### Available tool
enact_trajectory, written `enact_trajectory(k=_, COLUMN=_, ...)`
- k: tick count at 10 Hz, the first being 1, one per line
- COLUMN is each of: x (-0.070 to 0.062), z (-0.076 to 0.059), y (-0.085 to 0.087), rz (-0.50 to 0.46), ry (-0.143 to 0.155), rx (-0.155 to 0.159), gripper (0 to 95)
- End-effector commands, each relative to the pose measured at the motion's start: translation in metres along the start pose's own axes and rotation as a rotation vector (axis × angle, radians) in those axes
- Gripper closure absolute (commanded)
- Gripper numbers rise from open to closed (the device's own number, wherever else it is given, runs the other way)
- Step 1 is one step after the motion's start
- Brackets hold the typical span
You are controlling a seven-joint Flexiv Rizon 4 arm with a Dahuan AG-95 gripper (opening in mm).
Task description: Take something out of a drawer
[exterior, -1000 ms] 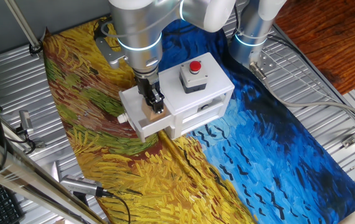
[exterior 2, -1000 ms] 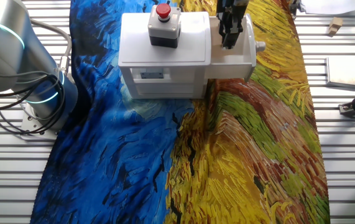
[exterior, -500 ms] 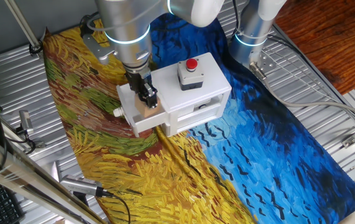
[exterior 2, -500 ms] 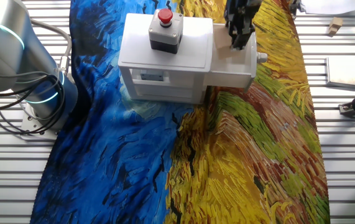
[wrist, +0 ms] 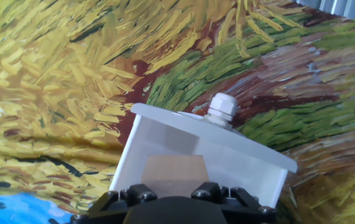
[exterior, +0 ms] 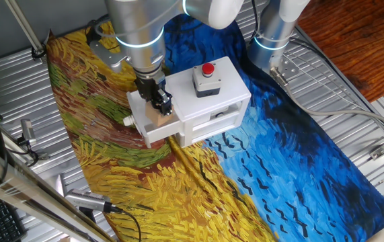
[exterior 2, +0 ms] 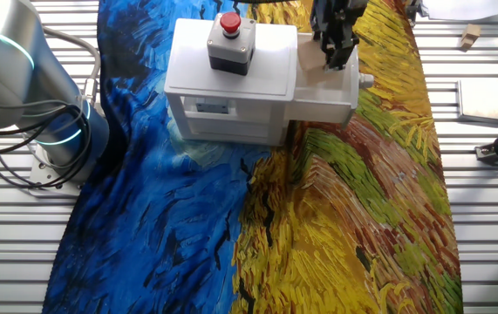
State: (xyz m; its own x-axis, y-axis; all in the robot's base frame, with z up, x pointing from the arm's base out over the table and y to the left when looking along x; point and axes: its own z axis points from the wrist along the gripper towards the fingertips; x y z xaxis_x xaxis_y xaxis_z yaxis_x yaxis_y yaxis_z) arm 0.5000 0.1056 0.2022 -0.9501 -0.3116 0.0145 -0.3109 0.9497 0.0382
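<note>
The tool [exterior: 163, 105] hangs right over the open drawer [wrist: 165, 134], the tan block [wrist: 172, 175] directly beneath its tips; whether it grips, I cannot tell.

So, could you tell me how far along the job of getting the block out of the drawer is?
Done: the drawer stands pulled out of the white box. In hand: the gripper is down in the drawer at the wooden block, though a firm grasp cannot be confirmed. Left: lifting the block clear; it still sits inside the tray.
</note>
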Motion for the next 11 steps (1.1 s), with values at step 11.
enact_trajectory(k=11, x=-0.006, z=-0.037, y=-0.011, rz=-0.132, ry=0.053, rx=-0.014, gripper=95.0)
